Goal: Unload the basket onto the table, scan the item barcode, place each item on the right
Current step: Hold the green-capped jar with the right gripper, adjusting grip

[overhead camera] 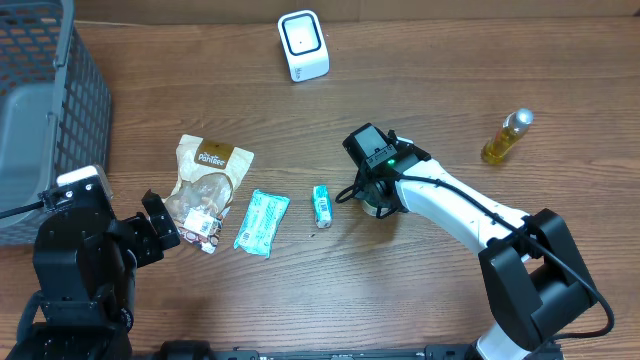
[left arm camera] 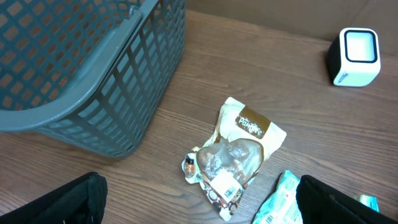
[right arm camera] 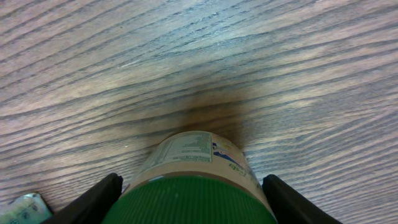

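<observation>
Under the right gripper (right arm camera: 193,190), near the table's (overhead camera: 450,60) middle, the jar (right arm camera: 189,152) stands upright with its green lid facing the wrist camera. Its long axis is vertical, in line with the gripper's reach from above. A finger (right arm camera: 87,202) lies to each side of the lid, but whether the jaws are clamped on the jar, or how firmly, cannot be told. A printed label shows on the jar's side below the lid. Its print is too small to tell whether a barcode is there.

The coming move turns on the scanner (overhead camera: 303,45). From the jar it lies farther up the table and to the left, well apart, standing with its pale window facing up and outward. To my eye the jar must be lifted, carried that way and tipped so its label meets the window. The small tube (overhead camera: 322,205) lies just beside the jar on the left, so a straight lift looks safer than a slide.

The right arm is the nearer one by far. The left gripper (overhead camera: 163,222) hangs wide open and empty at the table's left, over the snack bag (overhead camera: 205,185), near the basket (overhead camera: 85,70) and well away from the jar.
</observation>
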Controlling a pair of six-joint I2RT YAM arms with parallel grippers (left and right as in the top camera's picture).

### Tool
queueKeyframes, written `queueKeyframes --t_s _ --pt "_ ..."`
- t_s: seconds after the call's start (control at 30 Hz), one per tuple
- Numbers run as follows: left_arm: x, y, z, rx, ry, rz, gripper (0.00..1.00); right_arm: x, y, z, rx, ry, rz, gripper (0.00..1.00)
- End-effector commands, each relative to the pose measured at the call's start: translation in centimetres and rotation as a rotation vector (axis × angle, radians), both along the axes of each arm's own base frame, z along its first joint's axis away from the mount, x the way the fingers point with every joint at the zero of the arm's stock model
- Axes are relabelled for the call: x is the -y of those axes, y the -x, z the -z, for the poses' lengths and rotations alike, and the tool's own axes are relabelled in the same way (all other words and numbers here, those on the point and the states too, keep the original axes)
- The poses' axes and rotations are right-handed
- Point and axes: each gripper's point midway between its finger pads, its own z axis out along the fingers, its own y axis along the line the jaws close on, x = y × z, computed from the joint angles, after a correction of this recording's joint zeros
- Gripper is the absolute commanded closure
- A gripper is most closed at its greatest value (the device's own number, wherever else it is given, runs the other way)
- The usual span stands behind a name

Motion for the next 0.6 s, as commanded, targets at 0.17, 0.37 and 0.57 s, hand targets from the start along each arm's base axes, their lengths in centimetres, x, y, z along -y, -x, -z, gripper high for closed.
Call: queueKeyframes --t_s 0.17,0.37,0.57 --pt "-0.3 0.2 -0.3 0.011 -0.005 -0.015 0.0 0.9 0.3 0.3 -0.008 0.04 -0.018 0.16" --pt "-0.3 0.2 -0.3 0.011 -0.004 -0.015 0.0 0.5 -0.2 0.2 0.003 0.066 -0.156 0.15" --pt "-0.3 0.2 -0.3 0.011 -0.004 -0.015 0.0 -0.2 -0.7 0.1 0.018 0.05 -0.218 0.14"
